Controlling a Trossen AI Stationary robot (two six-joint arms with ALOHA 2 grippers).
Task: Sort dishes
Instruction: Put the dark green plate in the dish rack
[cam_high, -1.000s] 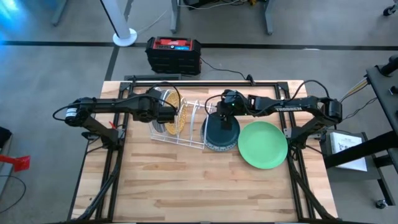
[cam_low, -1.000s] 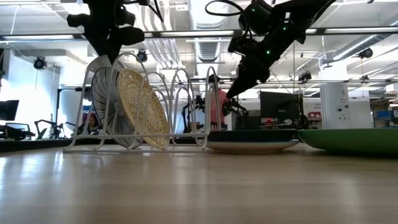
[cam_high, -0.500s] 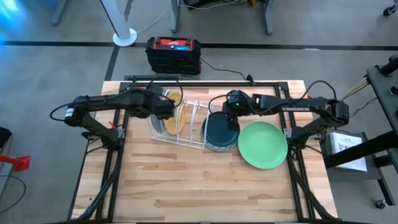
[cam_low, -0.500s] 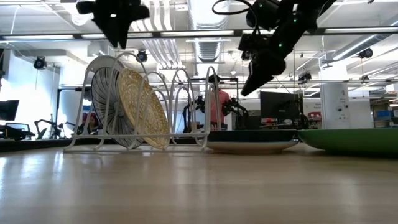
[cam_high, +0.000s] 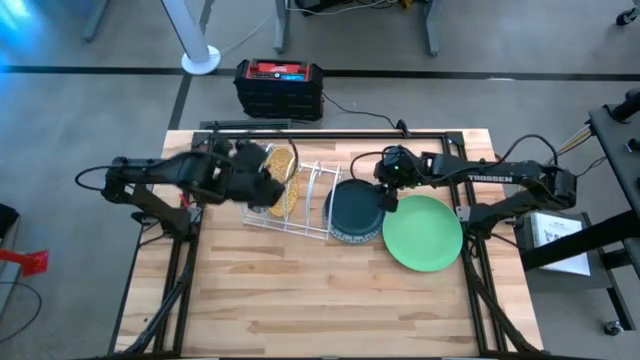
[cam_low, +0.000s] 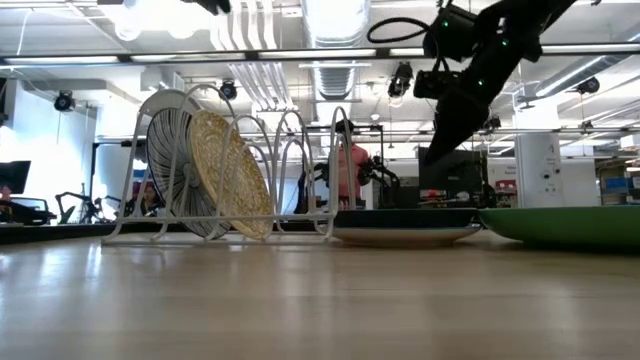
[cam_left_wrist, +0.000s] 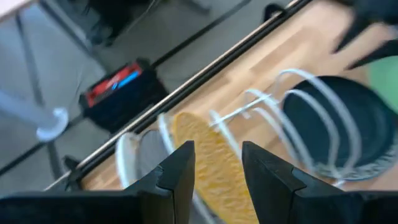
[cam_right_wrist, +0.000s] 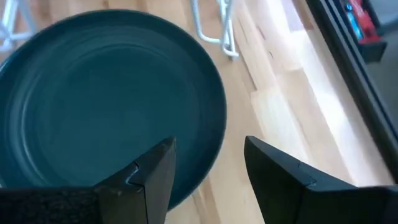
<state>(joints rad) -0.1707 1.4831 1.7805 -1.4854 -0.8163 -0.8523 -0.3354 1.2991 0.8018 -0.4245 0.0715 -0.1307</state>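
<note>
We see left gripper (cam_left_wrist: 214, 174) above rack (cam_high: 300, 195), fingers parted, empty | right gripper (cam_right_wrist: 208, 168) over teal plate (cam_high: 357, 210), parted, empty | green plate (cam_high: 422, 232) flat beside

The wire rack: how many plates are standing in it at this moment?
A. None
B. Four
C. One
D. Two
D: in the low view the wire rack holds two upright plates, the white patterned plate and the mustard-yellow plate; the dark teal plate and the green plate lie flat on the table.
</note>
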